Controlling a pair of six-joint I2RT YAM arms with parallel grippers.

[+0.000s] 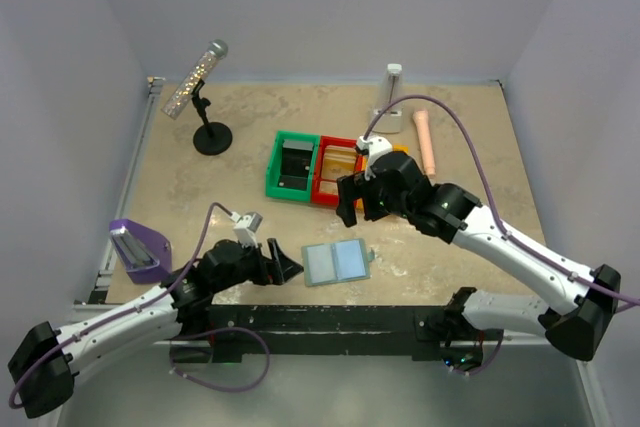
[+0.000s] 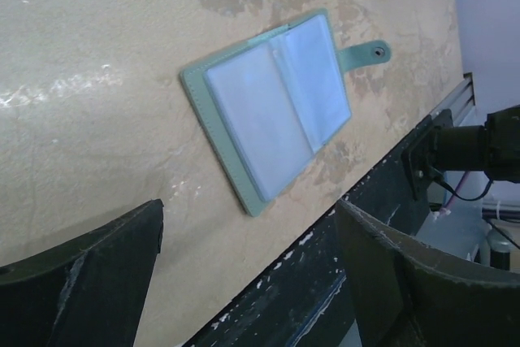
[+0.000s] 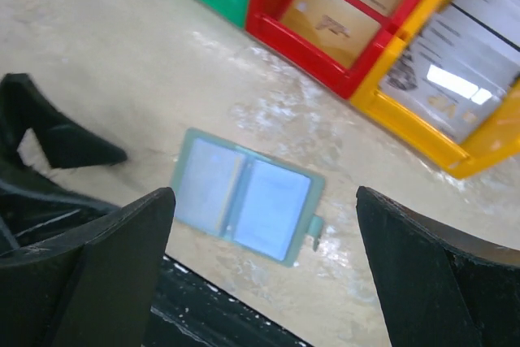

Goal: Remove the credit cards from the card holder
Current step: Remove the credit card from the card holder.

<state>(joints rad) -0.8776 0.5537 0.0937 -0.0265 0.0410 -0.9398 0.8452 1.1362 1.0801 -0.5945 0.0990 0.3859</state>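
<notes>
Found lying open and flat near the table's (image 1: 200,187) front edge: card holder (image 1: 337,263), pale blue panels up. Cannot tell credit cards from the pockets (too pale, blurred). Left gripper (image 2: 250,202) spread wide just beside it, touching nothing. Right gripper (image 3: 264,193) wide above, empty. Bins (image 3: 325,62) cut off by the wrist view's edge.

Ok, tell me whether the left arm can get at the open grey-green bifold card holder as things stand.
Probably yes. The grey-green bifold card holder lies open and flat on the tan table, just ahead of the left arm's open black fingers, with nothing between them.
</notes>
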